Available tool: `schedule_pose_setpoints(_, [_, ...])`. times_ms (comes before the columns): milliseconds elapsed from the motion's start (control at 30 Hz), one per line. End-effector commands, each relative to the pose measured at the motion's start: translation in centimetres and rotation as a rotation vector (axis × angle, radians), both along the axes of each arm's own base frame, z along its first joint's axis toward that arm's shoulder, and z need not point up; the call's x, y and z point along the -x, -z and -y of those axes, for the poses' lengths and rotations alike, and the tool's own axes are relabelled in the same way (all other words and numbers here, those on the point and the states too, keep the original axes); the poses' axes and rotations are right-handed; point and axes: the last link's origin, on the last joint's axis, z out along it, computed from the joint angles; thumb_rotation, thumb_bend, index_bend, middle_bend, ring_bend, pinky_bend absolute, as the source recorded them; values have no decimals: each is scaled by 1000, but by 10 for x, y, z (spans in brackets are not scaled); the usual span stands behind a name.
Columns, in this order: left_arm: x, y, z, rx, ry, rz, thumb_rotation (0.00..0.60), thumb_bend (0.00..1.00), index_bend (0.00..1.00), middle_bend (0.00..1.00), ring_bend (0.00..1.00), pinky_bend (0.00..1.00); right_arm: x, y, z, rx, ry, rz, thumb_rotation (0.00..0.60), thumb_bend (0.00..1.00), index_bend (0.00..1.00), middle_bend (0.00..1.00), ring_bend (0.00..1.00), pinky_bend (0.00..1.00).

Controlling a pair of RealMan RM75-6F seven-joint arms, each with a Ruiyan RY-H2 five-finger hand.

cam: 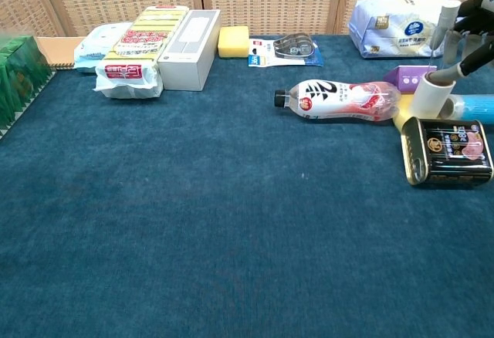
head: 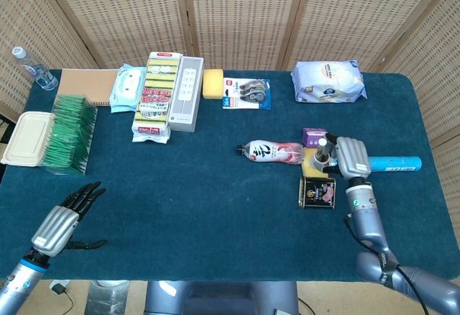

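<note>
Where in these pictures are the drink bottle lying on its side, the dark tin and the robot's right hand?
drink bottle (cam: 340, 99), chest view, on its printed label.
dark tin (cam: 451, 150), chest view, on its top face.
right hand (head: 347, 158), head view, on the grey back of the hand.

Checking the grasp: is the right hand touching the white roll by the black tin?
Cannot tell. In the chest view the right hand overlaps the white roll, hiding any gap.

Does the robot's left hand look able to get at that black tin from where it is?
Probably not. The left hand sits at the table's near left corner, while the black tin lies far across on the right, just beside the right hand.
</note>
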Motion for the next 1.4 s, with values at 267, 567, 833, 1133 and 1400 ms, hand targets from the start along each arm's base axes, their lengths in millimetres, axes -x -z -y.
schedule_pose_setpoints(267, [0, -1, 0, -4, -1, 2, 441, 0, 9, 2, 30, 144, -5, 4, 4, 9, 3, -7, 600, 232, 531, 642, 668, 746])
schedule_pose_setpoints(567, [1, -2, 0, -7, -4, 1, 442, 0, 8, 2, 30, 144, -8, 5, 6, 13, 4, -27, 600, 247, 561, 696, 748, 787])
schedule_pose_setpoints(833, [2, -2, 0, -6, -5, -2, 445, 0, 9, 2, 30, 144, -15, 6, 8, 7, -13, -59, 600, 275, 585, 740, 816, 836])
schedule_pose_setpoints(1133, [2, -2, 0, -6, -7, -2, 437, 0, 9, 2, 30, 144, -20, 8, 9, -8, -20, -89, 600, 306, 599, 764, 870, 905])
schedule_pose_setpoints(1400, [2, -2, 0, -5, -8, -1, 443, 0, 9, 2, 30, 144, -30, 7, 11, -33, -39, -101, 600, 408, 611, 771, 893, 963])
